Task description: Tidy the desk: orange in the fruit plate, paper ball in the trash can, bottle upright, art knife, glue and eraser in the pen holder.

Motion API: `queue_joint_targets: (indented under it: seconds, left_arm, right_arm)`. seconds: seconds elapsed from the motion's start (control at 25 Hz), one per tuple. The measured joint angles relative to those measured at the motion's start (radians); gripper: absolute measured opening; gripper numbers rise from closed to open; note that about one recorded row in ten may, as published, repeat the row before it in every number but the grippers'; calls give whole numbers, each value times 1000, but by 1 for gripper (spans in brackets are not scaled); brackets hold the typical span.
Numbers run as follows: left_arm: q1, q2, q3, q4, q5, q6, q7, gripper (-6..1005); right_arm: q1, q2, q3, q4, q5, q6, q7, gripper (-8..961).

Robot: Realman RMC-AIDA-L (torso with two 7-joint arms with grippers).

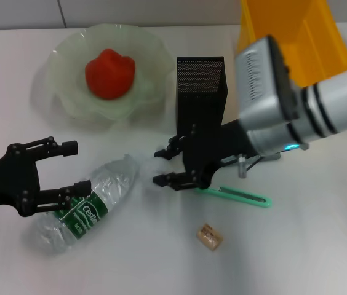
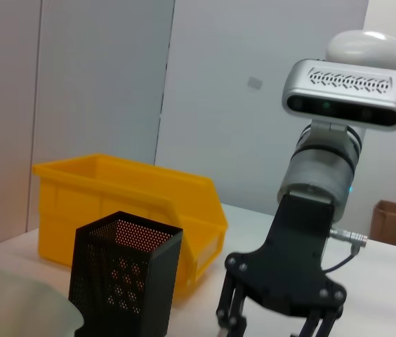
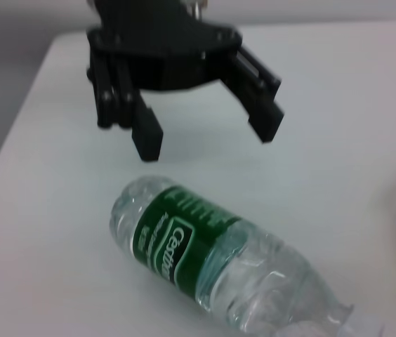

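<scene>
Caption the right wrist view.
Open left gripper poised beside the water bottle lying on the white table.

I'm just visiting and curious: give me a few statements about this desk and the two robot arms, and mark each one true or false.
1. The clear plastic bottle with a green label stands upright. False: it lies on its side.
2. A red-orange fruit sits in the pale green wavy plate. True.
3. The left gripper is shut on the bottle. False: it is open, beside the bottle.
4. The black mesh pen holder stands upright. True.
5. The right gripper holds the green art knife. False: the knife lies on the desk.
</scene>
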Motion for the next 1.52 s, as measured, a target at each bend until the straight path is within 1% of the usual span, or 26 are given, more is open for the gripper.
queue_joint_targets:
  seconds: [0.04, 0.08, 0.2, 0.24, 0.28, 0.32, 0.44, 0.48, 0.52, 0.64, 0.68, 0.72, 0.76, 0.8, 0.84, 0.88, 0.92, 0.96, 1.0, 1.04, 1.08, 1.12, 1.28, 1.4, 1.48, 1.52]
  left_arm:
    - [0, 0, -1, 0, -2, 0, 0, 807]
    - [1, -1, -7, 0, -4, 1, 1, 807]
    - [-1, -2, -13, 0, -4, 1, 2, 807]
    - [-1, -2, -13, 0, -4, 1, 2, 807]
    - [-3, -4, -19, 0, -4, 1, 2, 806]
    - [-3, -4, -19, 0, -4, 1, 2, 806]
    - [-5, -9, -37, 0, -5, 2, 2, 806]
    - [-6, -11, -39, 0, -5, 2, 2, 805]
    - [-7, -12, -39, 0, -5, 2, 2, 805]
    - [-8, -12, -39, 0, -5, 3, 2, 805]
    - [-9, -13, -39, 0, -5, 3, 2, 804]
    - [-11, -13, -39, 0, -5, 3, 2, 804]
    - [-12, -13, -39, 0, -5, 3, 1, 804]
    - [-12, -13, -39, 0, -5, 3, 1, 804]
    - [-12, -13, -39, 0, -5, 3, 1, 804]
    - [-13, -13, -39, 0, -5, 3, 0, 803]
    - [-13, -13, -39, 0, -5, 3, 0, 803]
    - [-14, -13, -39, 0, -5, 3, -4, 803]
    - [-15, -13, -39, 0, -4, 3, -5, 803]
    - [-16, -13, -39, 0, -3, 3, -8, 803]
    - [-17, -13, -39, 0, -1, 3, -8, 802]
    - [-17, -13, -39, 0, -1, 3, -8, 802]
    - [-17, -13, -39, 0, 0, 7, -9, 801]
    - [-17, -13, -39, 0, 0, 10, -9, 801]
    - [-15, -13, -39, 0, -2, 11, -10, 800]
    - [-15, -13, -39, 0, -3, 12, -10, 800]
  right_arm:
    - [-11, -1, 34, -6, 0, -24, -11, 438]
    - [-26, -1, 94, -11, 0, -72, -33, 437]
    - [-50, -1, 168, -13, 13, -144, -65, 433]
    - [-50, -1, 168, -13, 13, -144, -65, 431]
    - [-72, -1, 204, -8, 37, -180, -94, 430]
    - [-72, -1, 204, -8, 37, -180, -94, 430]
    - [-133, -1, 289, 19, 99, -266, -189, 430]
    - [-148, -1, 311, 40, 127, -290, -225, 429]
    - [-175, -2, 360, 87, 175, -336, -297, 429]
    - [-187, -3, 391, 114, 194, -363, -335, 429]
    - [-205, -3, 462, 164, 208, -410, -399, 429]
    - [-213, -3, 501, 190, 210, -434, -429, 429]
    - [-213, -3, 501, 190, 210, -434, -429, 429]
    - [-220, -3, 549, 221, 210, -460, -462, 428]
    - [-227, -3, 626, 276, 210, -496, -513, 428]
    - [-230, -3, 670, 309, 211, -515, -544, 428]
    - [-230, -3, 670, 309, 211, -515, -544, 428]
    - [-238, -4, 749, 363, 211, -544, -600, 428]
    - [-242, -4, 789, 384, 211, -558, -625, 428]
    - [-242, -4, 789, 384, 211, -558, -625, 428]
    - [-253, -4, 863, 421, 215, -578, -671, 427]
    - [-253, -4, 863, 421, 215, -578, -671, 427]
    - [-266, -2, 973, 483, 274, -564, -739, 427]
    - [-265, -1, 990, 504, 316, -526, -766, 428]
    - [-251, 1, 995, 536, 384, -440, -818, 429]
    - [-251, 1, 995, 536, 384, -440, -818, 429]
